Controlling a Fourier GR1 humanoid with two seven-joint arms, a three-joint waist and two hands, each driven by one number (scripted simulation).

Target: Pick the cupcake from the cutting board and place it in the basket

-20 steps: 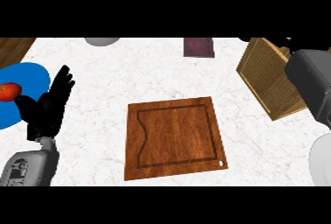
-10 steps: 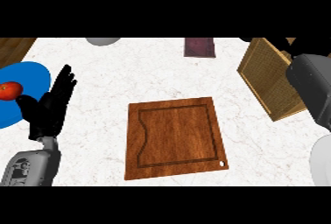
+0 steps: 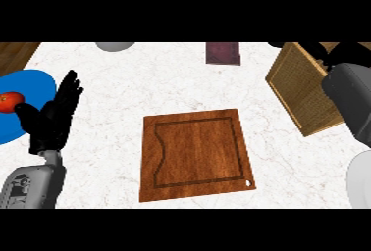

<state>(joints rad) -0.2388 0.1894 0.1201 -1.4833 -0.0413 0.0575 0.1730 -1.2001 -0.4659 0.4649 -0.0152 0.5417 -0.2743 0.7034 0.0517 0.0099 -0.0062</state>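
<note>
The brown wooden cutting board [image 3: 196,153] lies in the middle of the counter with nothing on it. No cupcake shows anywhere. The tan woven basket [image 3: 299,95] stands at the right, tilted in the view. My right forearm [image 3: 350,100] crosses its right side, and my right hand [image 3: 326,50] shows only as black shapes over the basket's far end, so whatever it may hold is hidden. My left hand [image 3: 54,117] stands open at the left, fingers up, beside the blue plate.
A blue plate [image 3: 33,88] with a red fruit [image 3: 9,101] sits at the left edge. A grey bowl [image 3: 115,46] and a dark maroon block [image 3: 223,53] stand at the back. A wooden surface [image 3: 14,53] shows at the back left corner.
My right forearm has slid a little lower along the basket's right side. The left hand has barely shifted. The cutting board stays bare.
</note>
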